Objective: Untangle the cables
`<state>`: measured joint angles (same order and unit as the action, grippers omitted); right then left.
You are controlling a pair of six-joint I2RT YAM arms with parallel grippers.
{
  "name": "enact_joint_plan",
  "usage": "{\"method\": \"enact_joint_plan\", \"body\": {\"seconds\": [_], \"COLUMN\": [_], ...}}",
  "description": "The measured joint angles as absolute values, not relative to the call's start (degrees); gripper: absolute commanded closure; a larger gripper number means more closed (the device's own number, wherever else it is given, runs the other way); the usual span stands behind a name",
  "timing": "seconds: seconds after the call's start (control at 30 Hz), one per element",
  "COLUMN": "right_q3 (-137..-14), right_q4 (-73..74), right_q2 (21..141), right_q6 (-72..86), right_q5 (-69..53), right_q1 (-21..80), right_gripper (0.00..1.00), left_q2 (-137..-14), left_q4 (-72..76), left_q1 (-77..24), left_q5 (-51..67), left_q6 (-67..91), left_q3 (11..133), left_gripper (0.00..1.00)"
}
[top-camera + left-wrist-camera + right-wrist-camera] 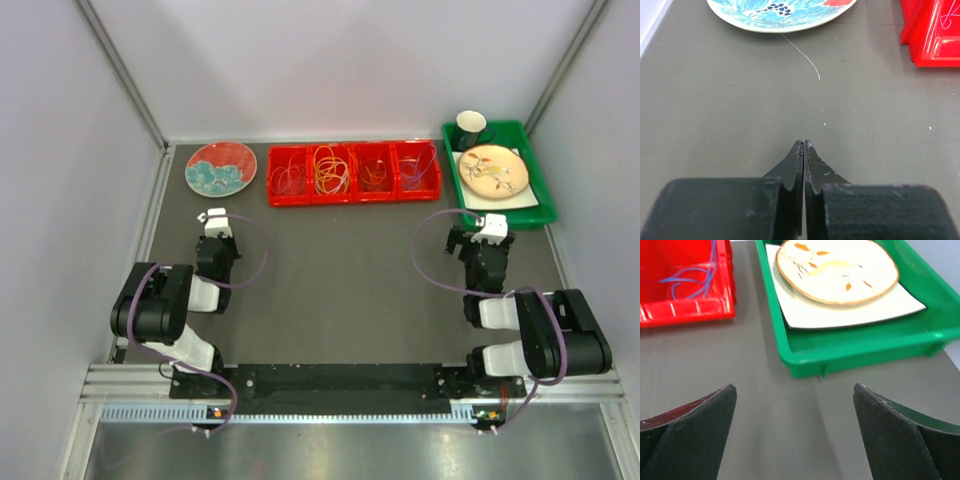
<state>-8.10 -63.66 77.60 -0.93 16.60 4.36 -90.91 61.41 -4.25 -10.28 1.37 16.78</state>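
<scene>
Top view: the cables [331, 170] sit looped in the compartments of the red tray [353, 200], upper centre of the frame. The left gripper [214, 218] and right gripper [478, 230] are lower down over the table, apart from it.

Left wrist: jaws pressed fully together, gripping nothing (one hair-thin pale strand [802, 54] lies on the table near the top, running from the edge of the blue plate [780, 12]).

Right wrist: jaws spread wide, nothing between them. A purple cable [692, 280] lies in the red tray's end compartment, upper left, beside the green tray [840, 357].
</scene>
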Motion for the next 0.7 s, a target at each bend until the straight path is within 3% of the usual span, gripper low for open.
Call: {"method": "enact_joint_plan", "body": {"seconds": [0.7], "right_q3": [-9.85], "right_q4": [-62.04], "right_q2": [77.89], "right_q6": [-0.89], "right_q5": [10.2], "right_q1": [3.22], "right_gripper": [0.01], "left_q2": [-90.91], "left_q4": [61.41], "left_q1": [-4.25], "left_q5": [-10.28], "left_q6": [1.37], "left_q3": [16.78], "left_gripper": [1.0]}}
